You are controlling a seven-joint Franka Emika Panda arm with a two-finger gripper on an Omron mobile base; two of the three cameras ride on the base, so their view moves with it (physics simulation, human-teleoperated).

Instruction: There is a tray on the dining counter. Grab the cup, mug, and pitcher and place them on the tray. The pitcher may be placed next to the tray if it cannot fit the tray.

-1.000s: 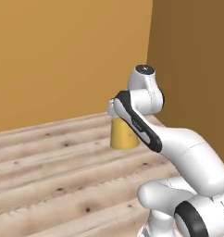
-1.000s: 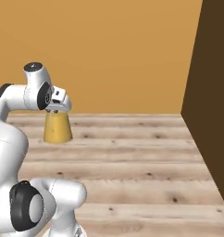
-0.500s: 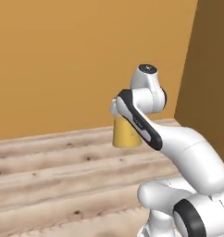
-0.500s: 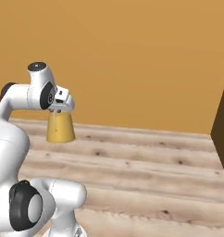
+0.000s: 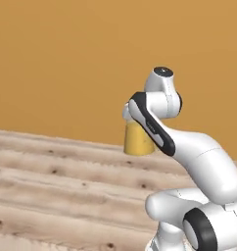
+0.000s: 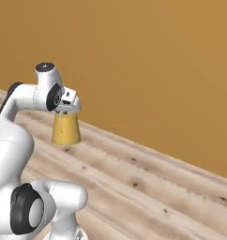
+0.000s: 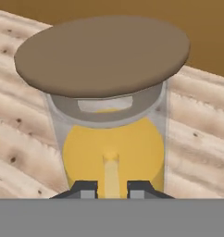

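Gripper (image 7: 111, 187) clamped narrow on pitcher (image 6: 65, 127) near top, carries it in air over wood floor (image 6: 148, 183), orange wall (image 5: 66, 63) behind. Liquid-filled, likely heavy, sloshes; clear wall probably slick, fragile. Hold high under brown lid (image 7: 102, 53), keep upright.
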